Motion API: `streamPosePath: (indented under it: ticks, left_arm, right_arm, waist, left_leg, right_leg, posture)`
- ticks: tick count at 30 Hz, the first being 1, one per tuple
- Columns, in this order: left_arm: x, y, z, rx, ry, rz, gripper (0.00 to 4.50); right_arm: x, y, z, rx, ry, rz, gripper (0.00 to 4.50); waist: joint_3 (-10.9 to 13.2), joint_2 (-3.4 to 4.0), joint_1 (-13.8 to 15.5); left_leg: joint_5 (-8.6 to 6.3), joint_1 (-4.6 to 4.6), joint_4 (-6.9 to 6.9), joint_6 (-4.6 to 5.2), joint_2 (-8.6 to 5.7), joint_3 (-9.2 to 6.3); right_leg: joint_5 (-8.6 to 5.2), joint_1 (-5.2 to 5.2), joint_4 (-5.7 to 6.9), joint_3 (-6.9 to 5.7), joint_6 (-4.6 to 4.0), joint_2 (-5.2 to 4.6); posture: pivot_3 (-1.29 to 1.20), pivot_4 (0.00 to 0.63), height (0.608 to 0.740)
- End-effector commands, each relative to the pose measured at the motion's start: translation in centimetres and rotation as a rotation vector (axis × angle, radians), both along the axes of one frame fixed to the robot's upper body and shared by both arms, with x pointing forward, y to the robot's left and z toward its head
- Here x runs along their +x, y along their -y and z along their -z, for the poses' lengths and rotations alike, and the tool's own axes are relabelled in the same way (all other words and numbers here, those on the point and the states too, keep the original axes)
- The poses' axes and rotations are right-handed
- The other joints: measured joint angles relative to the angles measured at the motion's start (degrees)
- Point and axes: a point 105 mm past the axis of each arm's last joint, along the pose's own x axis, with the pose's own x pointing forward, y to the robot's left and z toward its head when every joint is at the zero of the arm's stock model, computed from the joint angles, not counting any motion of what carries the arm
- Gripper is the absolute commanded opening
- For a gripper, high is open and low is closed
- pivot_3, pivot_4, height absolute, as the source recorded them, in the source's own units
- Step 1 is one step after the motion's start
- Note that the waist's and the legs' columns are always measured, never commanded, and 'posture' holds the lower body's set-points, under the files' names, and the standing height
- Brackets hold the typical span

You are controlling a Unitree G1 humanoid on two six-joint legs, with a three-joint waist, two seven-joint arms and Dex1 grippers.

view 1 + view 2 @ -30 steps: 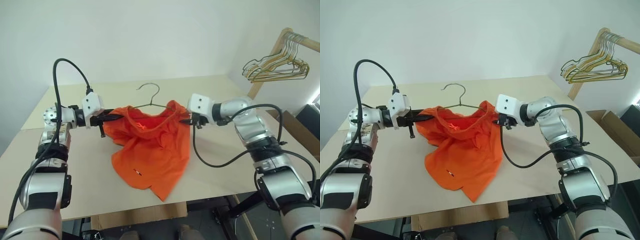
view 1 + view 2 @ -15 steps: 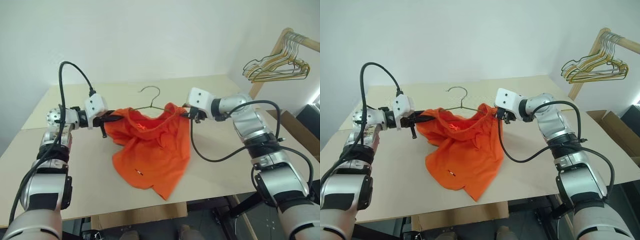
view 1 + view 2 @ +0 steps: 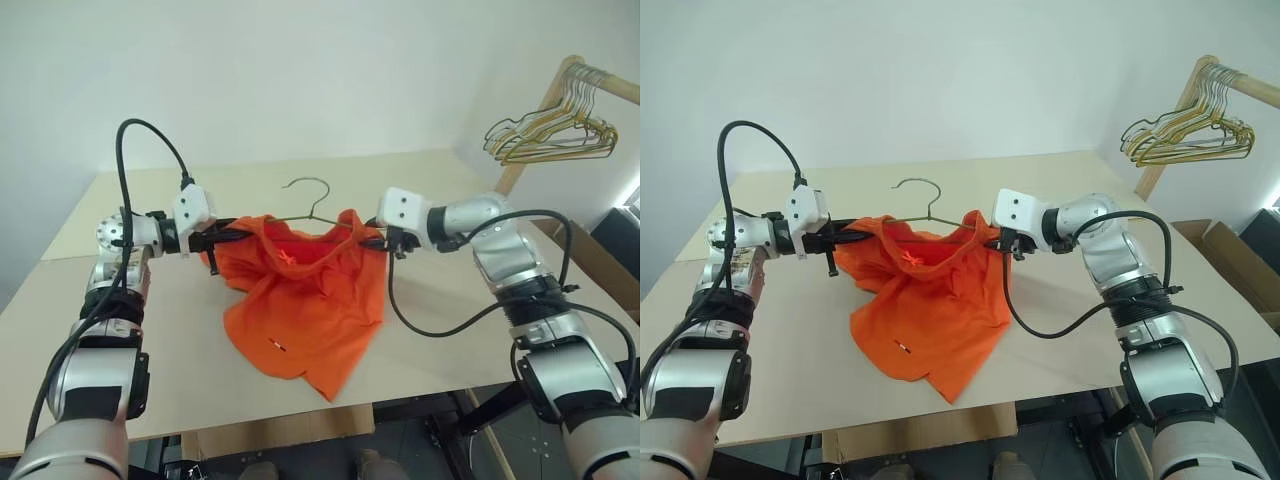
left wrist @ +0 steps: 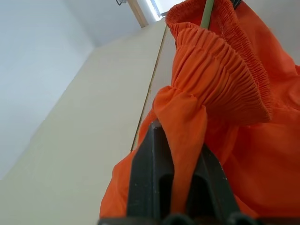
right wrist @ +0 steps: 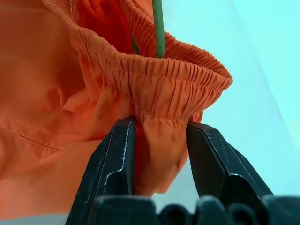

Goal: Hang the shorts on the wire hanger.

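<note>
Meanwhile the right gripper is part open, its fingers on either side of the cloth: only the left gripper (image 3: 222,237) pinches the shorts (image 3: 300,310) by the waistband, holding them above the table (image 3: 180,340), the wire hanger (image 3: 312,203) through the waistband. The hanger has shifted a little to the right and toward the front since before.

arms: silver-grey segments, black joints | wrists: white boxy housings | cables: black, looping | tool fingers (image 5: 117,164): black
</note>
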Motion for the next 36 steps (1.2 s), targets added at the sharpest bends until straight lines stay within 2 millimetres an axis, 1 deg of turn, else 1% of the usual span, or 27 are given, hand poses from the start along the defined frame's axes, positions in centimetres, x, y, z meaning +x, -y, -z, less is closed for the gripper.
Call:
streamPosePath:
  ticks: [1, 4, 7, 10, 19, 25, 28, 32, 36]
  left_arm:
    - [-0.5, 0.1, -1.7, -0.027, 0.06, 0.046, 0.0]
    - [-0.6, 0.4, -1.7, -0.028, 0.059, 0.064, 0.0]
    - [-0.8, 0.8, -1.5, -0.015, 0.054, 0.09, 0.0]
    - [-0.8, 1.1, -1.5, -0.015, 0.056, 0.101, 0.0]
    - [-1.0, 1.4, -0.8, -0.006, 0.043, 0.109, 0.0]
    - [-0.7, 1.3, -0.3, 0.004, 0.043, 0.075, 0.0]
    - [-0.5, 1.2, -0.6, -0.031, 0.037, 0.066, 0.0]
    - [-0.4, 0.9, -0.5, -0.028, 0.031, 0.048, 0.0]
    - [-0.2, 0.4, -0.6, -0.059, 0.017, 0.025, 0.0]
  right_arm:
    - [-0.5, 0.4, -1.3, 0.035, 0.029, -0.043, 1.98]
    - [-1.1, 0.1, -1.0, 0.037, 0.012, -0.094, 1.98]
    - [-1.5, -0.7, -1.2, 0.094, -0.029, -0.128, 1.98]
    - [-1.7, -1.2, -1.1, 0.099, -0.043, -0.147, 1.98]
    - [-2.1, -1.9, -0.6, 0.133, -0.089, -0.16, 1.98]
    - [-2.2, -1.9, -0.3, 0.141, -0.133, -0.144, 1.98]
    - [-2.2, -1.8, -0.1, 0.143, -0.162, -0.111, 1.4]
    - [-2.2, -1.8, -0.1, 0.162, -0.186, -0.089, 0.08]
    - [-2.2, -1.6, -0.1, 0.171, -0.21, -0.065, 0.03]
  waist:
    - [0.0, 0.0, 0.0]
    - [0.0, 0.0, 0.1]
    - [0.0, 0.0, 0.1]
    - [0.0, 0.0, 0.0]
    - [0.0, 0.0, 0.1]
    - [0.0, 0.0, 0.3]
    - [0.0, 0.0, 0.3]
    - [0.0, 0.0, 0.2]
    - [0.0, 0.0, 0.2]
  left_leg:
    - [0.0, 0.0, 0.0, 0.0, 0.0, 0.0]
    - [0.0, 0.0, 0.0, 0.0, 0.0, 0.0]
    - [0.0, 0.0, 0.0, 0.0, -0.01, 0.0]
    - [0.0, 0.02, 0.0, 0.0, 0.0, 0.0]
    - [0.0, 0.02, 0.0, 0.0, 0.0, -0.01]
    - [0.0, 0.02, 0.0, 0.0, 0.0, -0.01]
    - [0.0, 0.02, 0.0, 0.0, 0.0, -0.01]
    - [0.0, 0.02, 0.0, 0.0, 0.0, -0.01]
    - [0.0, 0.02, 0.0, 0.0, 0.0, -0.01]
  right_leg:
    - [0.0, 0.0, 0.0, 0.0, 0.0, 0.0]
    - [0.0, 0.03, -0.02, 0.0, 0.0, 0.0]
    - [0.0, 0.03, -0.02, 0.0, 0.0, 0.0]
    - [0.0, 0.04, -0.01, 0.0, 0.0, 0.0]
    - [0.0, 0.03, -0.01, 0.0, 0.0, 0.0]
    - [0.0, 0.03, 0.0, 0.0, 0.0, 0.0]
    - [0.0, 0.03, 0.0, 0.0, 0.0, 0.0]
    - [0.0, 0.03, -0.01, 0.0, 0.0, 0.0]
    - [0.0, 0.03, 0.0, 0.0, 0.0, 0.0]
  posture:
    - [0.0, 0.0, 0.74]
    - [0.0, 0.0, 0.74]
    - [0.0, 0.0, 0.74]
    - [0.01, 0.0, 0.74]
    - [0.01, 0.0, 0.74]
    - [0.01, 0.0, 0.74]
    - [0.0, 0.0, 0.74]
    - [0.0, 0.0, 0.74]
    - [0.0, 0.0, 0.74]
